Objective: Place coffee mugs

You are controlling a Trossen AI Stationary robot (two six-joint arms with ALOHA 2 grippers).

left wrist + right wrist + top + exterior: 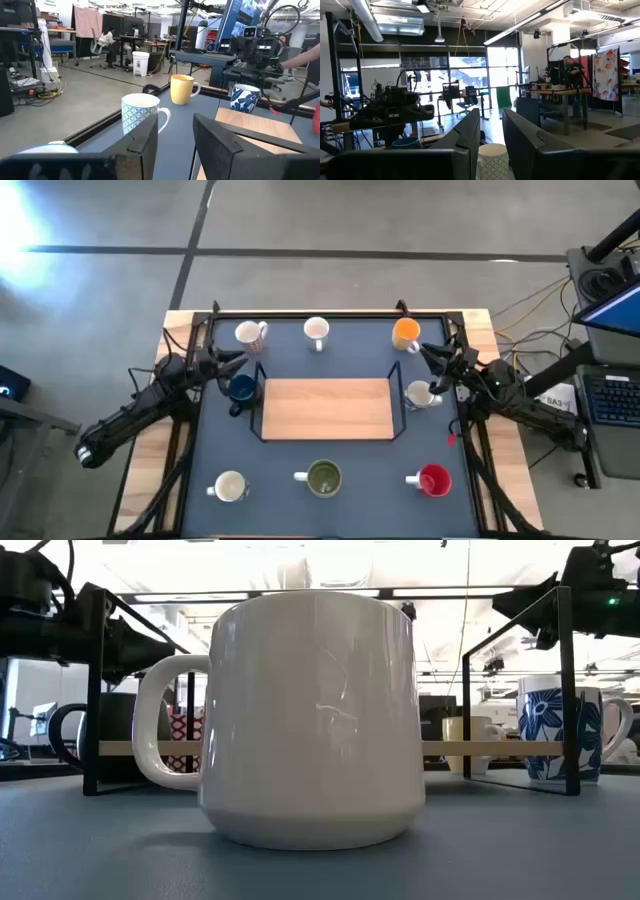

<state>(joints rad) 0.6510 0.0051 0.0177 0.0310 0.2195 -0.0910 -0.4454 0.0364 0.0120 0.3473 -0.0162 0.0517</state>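
Eight mugs stand upright on their bases on the blue mat. Along the far edge are a white mug with reddish markings (248,333), a white patterned mug (316,330) (140,112) and an orange mug (405,332) (182,89). A dark blue mug (241,388) and a blue-flowered white mug (420,394) (558,735) flank the tray. Near the front are a cream mug (230,486), an olive-inside mug (324,477) (310,720) and a red mug (434,479). My left gripper (238,358) (175,150) hovers open above the dark blue mug. My right gripper (420,351) (492,140) hovers open between the orange and flowered mugs.
A wooden tray with a black wire frame (325,408) (260,125) sits mid-table between the arms. The table's wooden edges (180,330) flank the mat. Cables and a laptop (610,395) lie to the right. People sit at desks in the room beyond.
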